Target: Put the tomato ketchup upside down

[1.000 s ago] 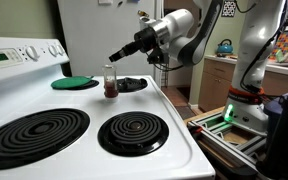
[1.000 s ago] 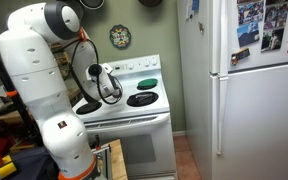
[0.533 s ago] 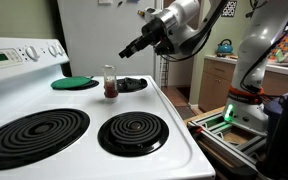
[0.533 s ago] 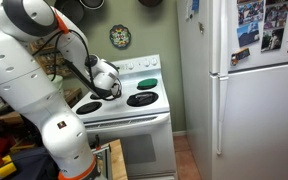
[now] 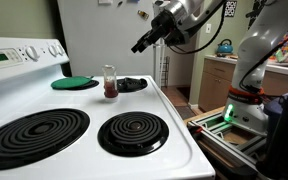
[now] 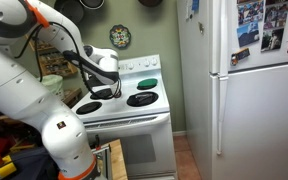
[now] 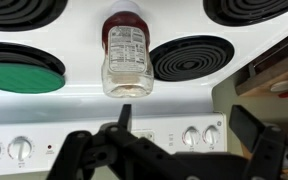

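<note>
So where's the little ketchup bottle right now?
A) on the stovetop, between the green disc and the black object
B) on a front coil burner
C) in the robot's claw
A: the ketchup bottle stands between the green disc and the black object; the open gripper hangs higher up, apart from it.

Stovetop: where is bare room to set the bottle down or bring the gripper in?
Bare enamel: the centre patch bordered by the bottle and the front coils, and the edge strip beside the coil. Crowded: the back row, where green disc and black object flank the bottle closely. The gripper hangs high above, open.
</note>
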You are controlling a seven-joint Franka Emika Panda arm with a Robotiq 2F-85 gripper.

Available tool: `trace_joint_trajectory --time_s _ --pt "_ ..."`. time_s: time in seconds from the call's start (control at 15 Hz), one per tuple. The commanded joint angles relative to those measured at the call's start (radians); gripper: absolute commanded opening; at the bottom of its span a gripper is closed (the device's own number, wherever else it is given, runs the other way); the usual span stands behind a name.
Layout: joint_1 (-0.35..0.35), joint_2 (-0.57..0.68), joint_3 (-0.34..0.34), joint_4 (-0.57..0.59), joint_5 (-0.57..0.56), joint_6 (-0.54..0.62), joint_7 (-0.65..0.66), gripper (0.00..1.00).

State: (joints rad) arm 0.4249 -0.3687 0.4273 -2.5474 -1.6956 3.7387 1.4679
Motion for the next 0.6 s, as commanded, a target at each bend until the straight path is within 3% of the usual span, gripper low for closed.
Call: trace_joint_trajectory --time_s 0.0,0.13,0.27,0.53 --pt "-0.048 -0.053 0.013 0.068 -0.191 0.056 0.227 1.0" --pt "-0.066 -0.068 0.016 0.108 -0.249 0.091 0.303 1.0" --pt "-0.059 -0.043 0.012 0.092 -0.18 0.08 0.222 1.0" --pt "-0.063 -0.041 0.012 0.105 -0.18 0.084 0.223 1.0"
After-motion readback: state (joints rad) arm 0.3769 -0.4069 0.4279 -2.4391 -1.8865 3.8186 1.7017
